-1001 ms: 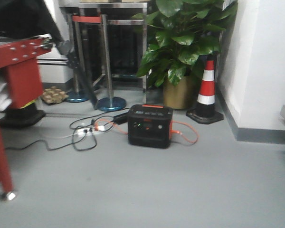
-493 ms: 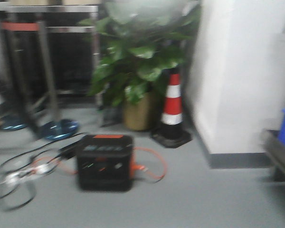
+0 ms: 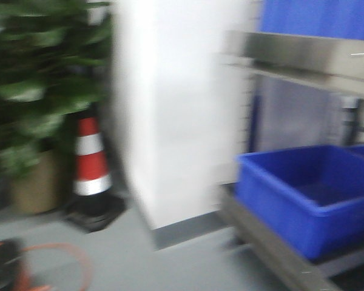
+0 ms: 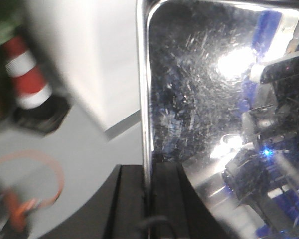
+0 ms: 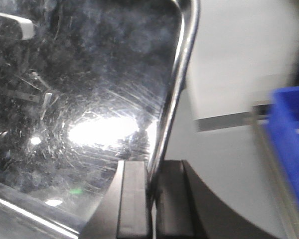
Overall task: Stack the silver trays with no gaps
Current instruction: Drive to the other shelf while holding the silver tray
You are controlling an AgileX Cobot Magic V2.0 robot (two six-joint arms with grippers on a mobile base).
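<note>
A shiny silver tray [image 4: 209,99] fills the right of the left wrist view, its scratched bottom mirroring lights. My left gripper [image 4: 148,199] is shut on the tray's left rim, one black finger on each side. In the right wrist view the same kind of silver tray [image 5: 79,99] fills the left, and my right gripper [image 5: 152,199] is shut on its right rim. The tray hangs in the air above the grey floor. No tray or gripper shows in the blurred front view.
A blue plastic bin [image 3: 303,188] sits on a low steel shelf [image 3: 273,248] at the right, with a steel rail [image 3: 303,57] above it. A white pillar [image 3: 170,109] stands ahead. A striped traffic cone [image 3: 90,160], a potted plant [image 3: 30,109] and an orange cable [image 3: 54,257] lie left.
The front view has swung to the right: the power station and plant slid off to the left, and the white pillar, blue bin and steel shelves came into view.
</note>
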